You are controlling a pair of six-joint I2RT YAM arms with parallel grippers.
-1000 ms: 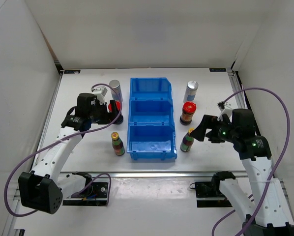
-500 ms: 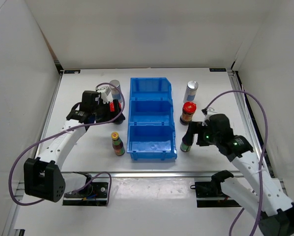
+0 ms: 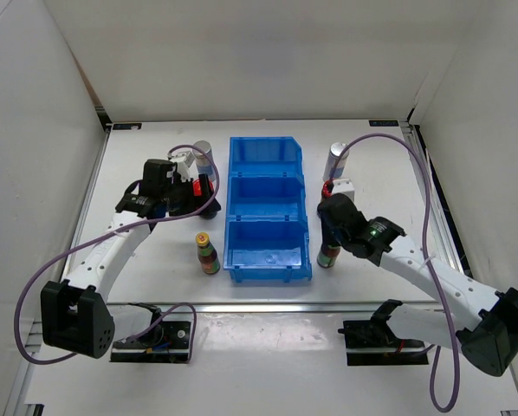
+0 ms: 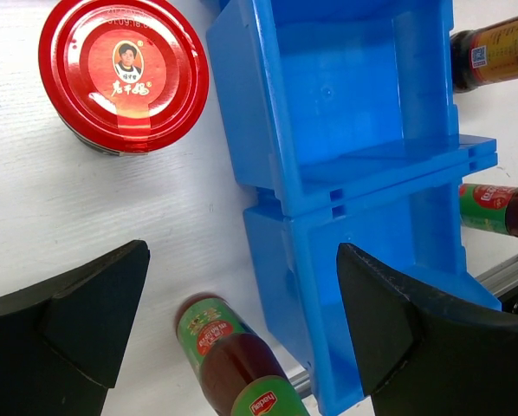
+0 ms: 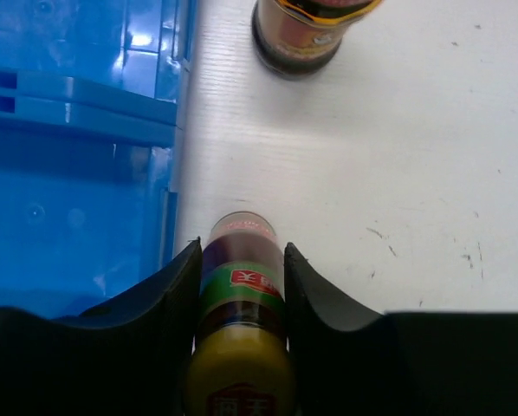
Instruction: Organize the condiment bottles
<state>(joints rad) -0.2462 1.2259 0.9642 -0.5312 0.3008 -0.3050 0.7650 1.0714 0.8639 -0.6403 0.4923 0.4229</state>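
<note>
My right gripper (image 5: 240,260) is shut on a slim yellow-capped bottle (image 5: 240,347) that stands upright on the table just right of the blue bin (image 5: 77,156); from above the same bottle (image 3: 329,254) shows under that gripper (image 3: 330,238). A dark red-capped bottle (image 5: 311,30) stands beyond it. My left gripper (image 4: 242,260) is open above bare table. The wide red-capped jar (image 4: 123,74) lies ahead of it and the second yellow-capped bottle (image 4: 229,355) below. Silver-capped bottles (image 3: 203,152) (image 3: 337,160) stand on either side of the bin's far end.
The blue three-compartment bin (image 3: 268,208) runs down the middle of the table, with nothing in the compartments that show. White walls close in the table on three sides. Purple cables loop from both arms.
My right arm has swung left over the yellow-capped bottle beside the bin and its jaws have closed on it. The left arm has barely moved in the last half second.
</note>
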